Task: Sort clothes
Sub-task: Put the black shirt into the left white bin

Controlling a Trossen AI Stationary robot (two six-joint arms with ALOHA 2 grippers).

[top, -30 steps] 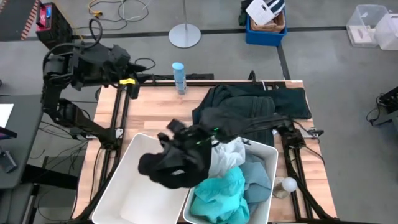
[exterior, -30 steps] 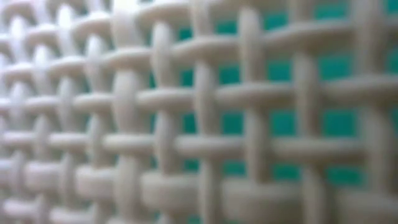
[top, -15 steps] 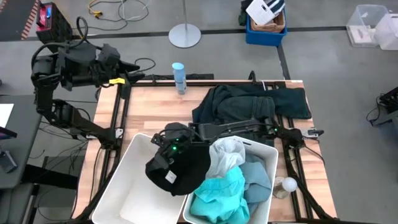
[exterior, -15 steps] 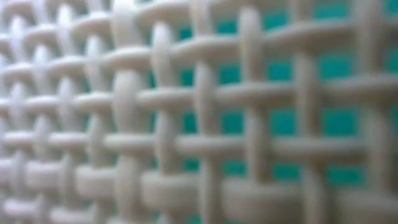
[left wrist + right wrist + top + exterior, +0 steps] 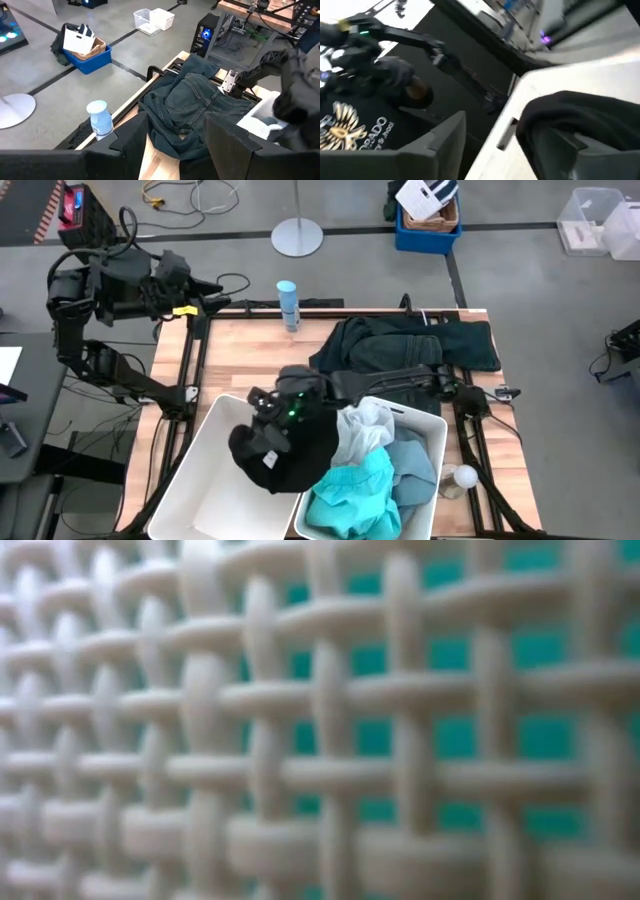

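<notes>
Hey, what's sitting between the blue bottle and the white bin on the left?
In the high view, only bare wooden table lies between the blue bottle and the left white bin. No clothes sit on that stretch.

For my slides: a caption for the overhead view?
Right gripper over a black garment draped across the left bin; left gripper waits aside.

Black garment [image 5: 355, 132]: pale print, partly legible "...ORADO", smaller blurred line beneath; emblem above.
</notes>
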